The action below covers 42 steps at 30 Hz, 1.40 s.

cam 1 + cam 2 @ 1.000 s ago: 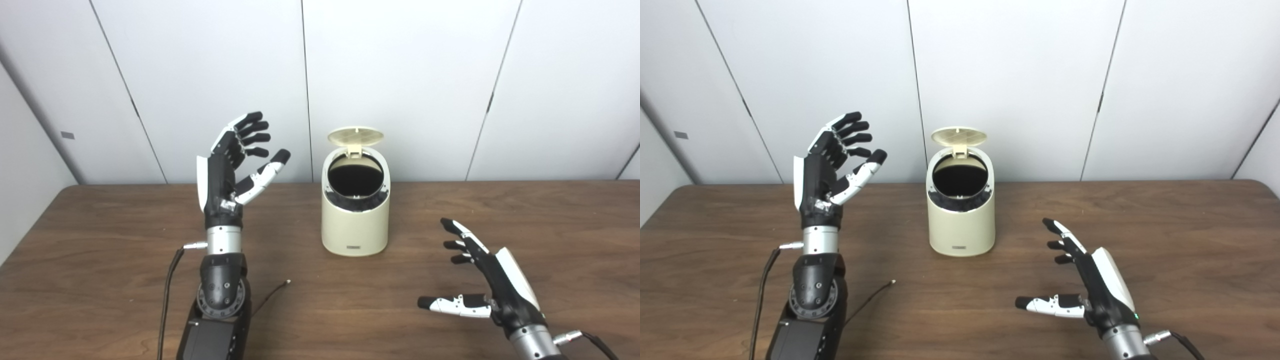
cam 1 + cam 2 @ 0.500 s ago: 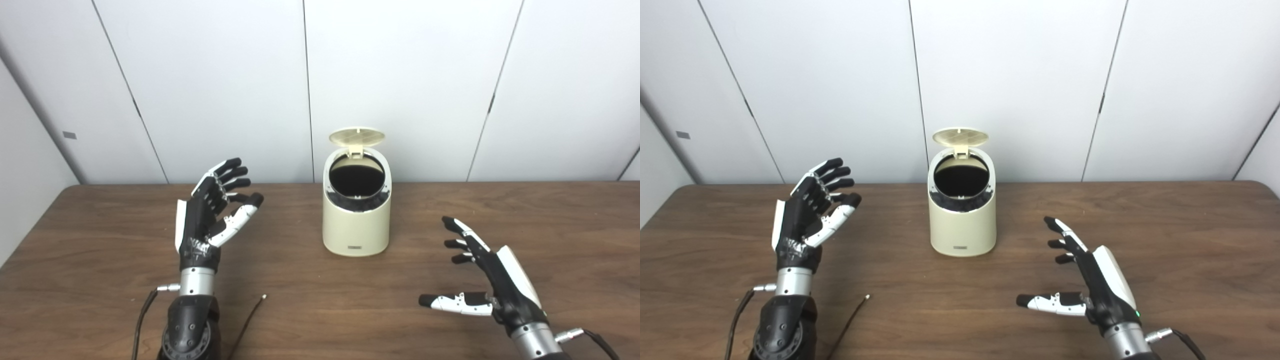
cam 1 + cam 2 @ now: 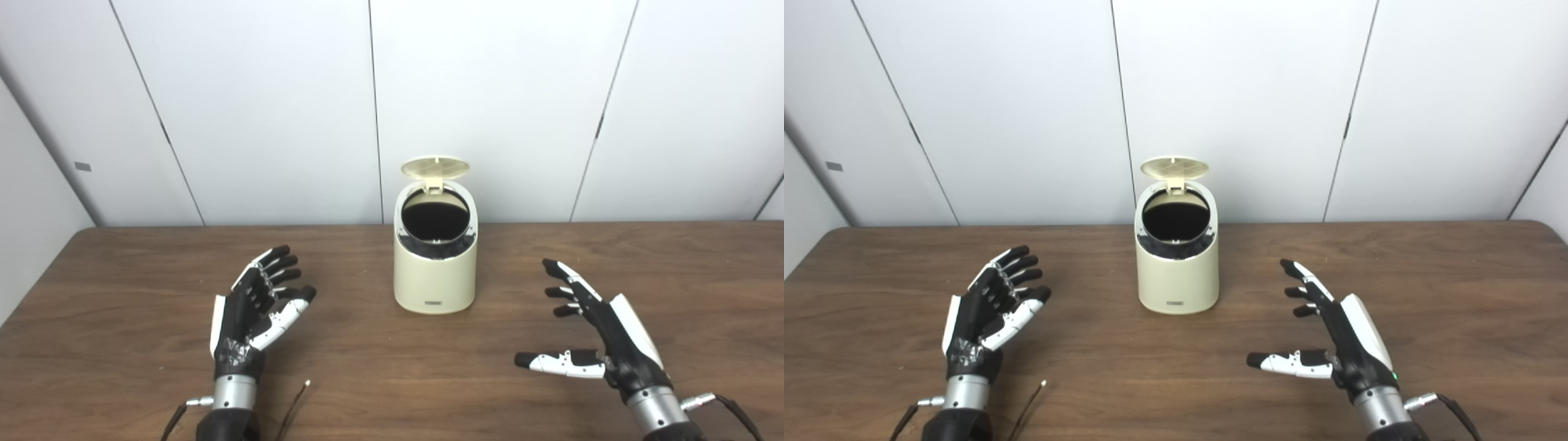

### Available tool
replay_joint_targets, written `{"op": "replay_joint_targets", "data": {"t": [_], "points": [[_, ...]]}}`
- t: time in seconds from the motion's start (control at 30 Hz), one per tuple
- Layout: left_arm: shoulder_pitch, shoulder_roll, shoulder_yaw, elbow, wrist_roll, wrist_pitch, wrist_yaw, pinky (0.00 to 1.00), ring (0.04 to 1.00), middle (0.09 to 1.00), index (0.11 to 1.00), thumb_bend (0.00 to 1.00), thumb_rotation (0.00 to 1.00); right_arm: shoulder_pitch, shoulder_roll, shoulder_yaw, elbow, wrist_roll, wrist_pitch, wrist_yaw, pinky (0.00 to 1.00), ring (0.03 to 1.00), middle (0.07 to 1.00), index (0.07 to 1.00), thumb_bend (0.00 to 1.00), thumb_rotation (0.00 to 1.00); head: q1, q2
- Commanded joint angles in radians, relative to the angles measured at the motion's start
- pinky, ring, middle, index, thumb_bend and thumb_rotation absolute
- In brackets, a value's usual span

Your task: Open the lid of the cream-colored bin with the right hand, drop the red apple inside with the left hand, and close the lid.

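The right hand [image 3: 603,334], lower right of the frame, is empty with fingers spread; the left hand [image 3: 254,309], lower left, likewise holds nothing. The bin [image 3: 435,269] stands at centre, its lid [image 3: 435,167] tipped up. No apple shows. To close well, press the lid gently forward and down from above. The bin's small front label [image 3: 434,302] is unreadable.

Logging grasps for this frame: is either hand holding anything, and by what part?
Nothing is held. The left hand and the right hand are both open with fingers apart, well clear of the bin, whose lid stands open.
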Motion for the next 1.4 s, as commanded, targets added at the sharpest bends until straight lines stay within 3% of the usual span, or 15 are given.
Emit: {"op": "replay_joint_targets", "data": {"t": [0.0,0.17,0.27,0.37,0.47,0.57,0.7,0.77,0.9,1.07,1.37], "points": [[-0.005,0.0,-0.008,0.01,0.023,-0.033,-0.001,0.56,0.704,0.756,0.782,0.67,0.18,-0.055,-0.008,-0.012,-0.024,0.009,-0.036,-0.015,0.69,0.802,0.901,0.891,0.76,0.22,-0.004,-0.001],[0.016,-0.011,-0.011,0.049,0.03,-0.022,-0.002,0.56,0.691,0.748,0.775,0.66,0.14,-0.137,-0.024,-0.012,-0.014,-0.008,-0.033,-0.011,0.62,0.783,0.899,0.882,0.76,0.26,-0.013,-0.008],[0.017,-0.01,-0.014,0.078,0.031,-0.042,-0.009,0.57,0.691,0.75,0.773,0.65,0.11,-0.214,-0.04,-0.01,0.007,-0.003,-0.027,0.007,0.7,0.814,0.898,0.885,0.78,0.3,-0.02,-0.016],[0.016,-0.009,-0.017,0.103,0.034,-0.064,-0.014,0.57,0.693,0.755,0.782,0.63,0.09,-0.303,-0.069,0.004,0.016,-0.011,-0.012,0.046,0.8,0.885,0.952,0.887,0.78,0.34,-0.024,-0.023],[0.014,-0.009,-0.024,0.128,0.061,-0.095,-0.004,0.59,0.693,0.752,0.786,0.61,0.04,-0.39,-0.109,0.042,-0.002,-0.08,0.052,0.11,0.86,0.94,0.946,0.919,0.79,0.48,-0.028,-0.031],[0.014,-0.011,-0.028,0.146,0.08,-0.113,0.001,0.63,0.695,0.746,0.783,0.61,0.03,-0.471,-0.129,0.081,-0.003,-0.137,0.109,0.162,0.75,0.872,0.904,0.913,0.78,0.55,-0.028,-0.041],[0.011,-0.017,-0.031,0.151,0.085,-0.121,0.0,0.64,0.695,0.744,0.779,0.61,0.04,-0.567,-0.11,0.107,0.029,-0.146,0.185,0.208,0.68,0.849,0.909,0.91,0.81,0.48,-0.027,-0.046],[0.013,-0.02,-0.032,0.146,0.079,-0.115,-0.005,0.64,0.7,0.748,0.78,0.62,0.05,-0.607,-0.12,0.134,0.057,-0.176,0.195,0.231,0.64,0.834,0.895,0.909,0.86,0.49,-0.026,-0.047],[0.013,-0.019,-0.033,0.15,0.077,-0.119,-0.01,0.64,0.704,0.751,0.787,0.61,0.04,-0.655,-0.151,0.195,0.083,-0.25,0.204,0.283,0.67,0.849,0.913,0.933,0.86,0.58,-0.023,-0.048],[0.01,-0.013,-0.032,0.155,0.092,-0.13,-0.003,0.64,0.699,0.741,0.781,0.62,0.02,-0.695,-0.137,0.221,0.131,-0.261,0.187,0.297,0.74,0.894,0.939,0.94,0.86,0.55,-0.02,-0.049],[0.012,-0.013,-0.034,0.149,0.106,-0.118,0.001,0.64,0.702,0.744,0.777,0.63,0.01,-0.73,-0.129,0.267,0.147,-0.299,0.164,0.326,0.84,0.96,0.952,0.952,0.85,0.59,-0.015,-0.045]]}}
